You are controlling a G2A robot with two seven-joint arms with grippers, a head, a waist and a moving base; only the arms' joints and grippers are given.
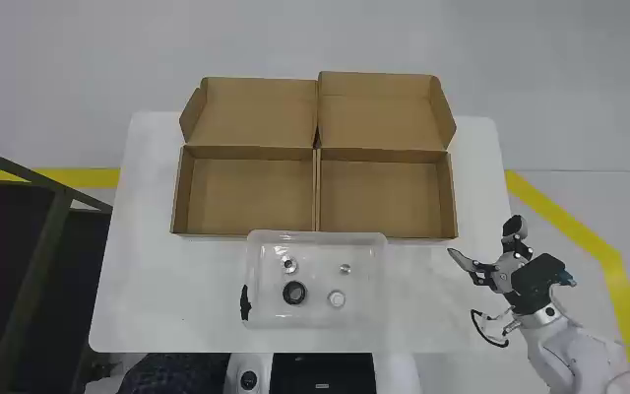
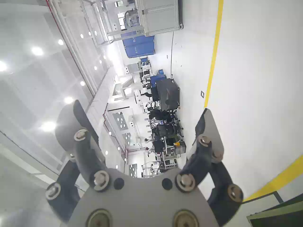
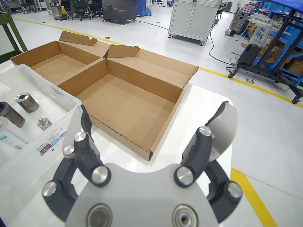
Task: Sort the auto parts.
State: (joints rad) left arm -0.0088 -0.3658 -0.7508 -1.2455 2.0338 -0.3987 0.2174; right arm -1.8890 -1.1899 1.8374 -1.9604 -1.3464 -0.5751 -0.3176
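Top view: the auto parts point(image 1: 294, 293) are being held in a clear tray point(image 1: 369, 307) at the near edge of the table point(image 1: 157, 286), just in front of two open cardboard boxes point(image 1: 246, 194). The right gripper point(image 1: 477, 295) is being held open and empty off the tray's right side. The left gripper point(image 2: 142, 116) is likewise being held spread, grasping nothing, and aimed out at the room. A steel bush point(image 3: 26, 102) is being seen upright, its bore and long axis vertical. It is being judged heavy, stiff and slick, and best pinched across its round sides.

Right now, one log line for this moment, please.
left gripper open | right gripper open | parts in tray | boxes open
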